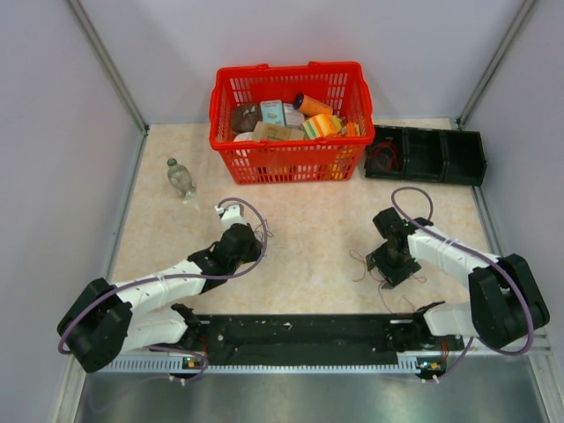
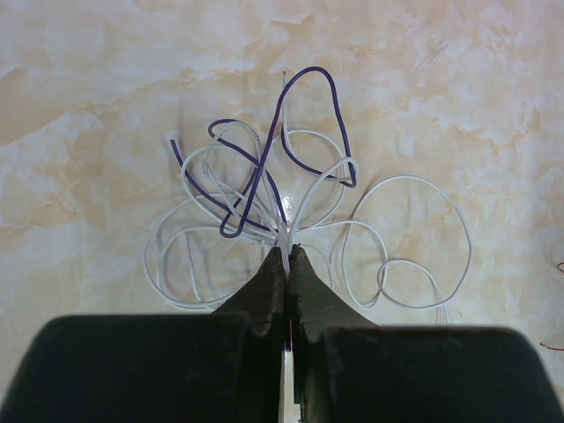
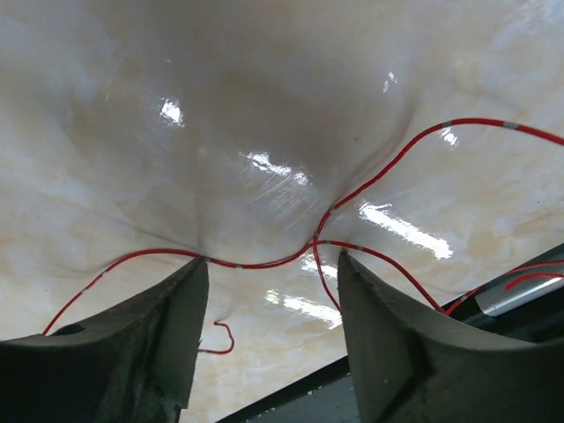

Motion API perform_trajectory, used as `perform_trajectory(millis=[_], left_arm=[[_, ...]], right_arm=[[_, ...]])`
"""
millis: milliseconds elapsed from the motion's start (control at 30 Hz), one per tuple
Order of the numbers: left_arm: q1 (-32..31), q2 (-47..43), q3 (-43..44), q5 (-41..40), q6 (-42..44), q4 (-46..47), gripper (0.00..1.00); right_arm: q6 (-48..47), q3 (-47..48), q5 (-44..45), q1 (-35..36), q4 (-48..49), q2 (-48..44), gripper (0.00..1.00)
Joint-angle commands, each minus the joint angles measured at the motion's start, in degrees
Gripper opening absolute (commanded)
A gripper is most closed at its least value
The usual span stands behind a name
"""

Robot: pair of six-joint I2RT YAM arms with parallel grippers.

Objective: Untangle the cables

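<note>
In the left wrist view, thin white wires [image 2: 410,177] and a thin purple wire [image 2: 304,70] lie looped and crossed on the marble table. My left gripper [image 2: 288,249] is shut on the white wires where the loops meet. In the top view it [image 1: 249,245] sits left of centre. In the right wrist view, thin red wires [image 3: 398,159] cross on the table. My right gripper [image 3: 272,258] is open, its fingertips down at the table with a red strand running between them. In the top view it [image 1: 390,263] is at the right, with red strands [image 1: 361,264] beside it.
A red basket [image 1: 291,159] full of groceries stands at the back centre. Black bins [image 1: 427,154] sit to its right, the left one holding red wire. A small bottle [image 1: 181,176] stands at the back left. A black rail [image 1: 300,330] runs along the near edge.
</note>
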Motion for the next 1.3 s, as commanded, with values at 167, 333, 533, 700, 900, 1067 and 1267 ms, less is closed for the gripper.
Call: perform_trajectory(millis=[167, 333, 533, 700, 900, 1067, 1267], left_arm=[[0.01, -1.07, -0.10, -0.09, 0.42, 2.48, 0.00], [0.09, -1.25, -0.28, -0.09, 0.33, 2.48, 0.00], [0.09, -1.42, -0.36, -0.09, 0.33, 2.48, 0.00], [0.09, -1.25, -0.28, 0.08, 0.33, 2.39, 0.00], [0.09, -0.55, 0.34, 0.00, 0.25, 2.04, 0.00], [0.09, -0.63, 0.25, 0.26, 0.42, 1.95, 0.00], [0.09, -1.07, -0.10, 0.00, 0.25, 2.39, 0.00]], right_arm=[[1.23, -1.00, -1.10, -0.39, 4.74, 1.97, 0.33], [-1.40, -1.88, -0.75, -0.39, 6.85, 0.74, 0.07], [-9.74, -2.94, 1.26, -0.31, 13.44, -4.61, 0.00], [-21.43, -2.41, 5.48, -0.30, 17.30, -14.54, 0.00], [-31.54, -0.04, 8.57, -0.92, 19.68, -20.89, 0.00], [-34.28, 6.10, 4.53, -3.29, 14.97, -14.92, 0.00], [-33.06, 11.56, 0.23, -3.38, 2.91, -8.50, 0.81]])
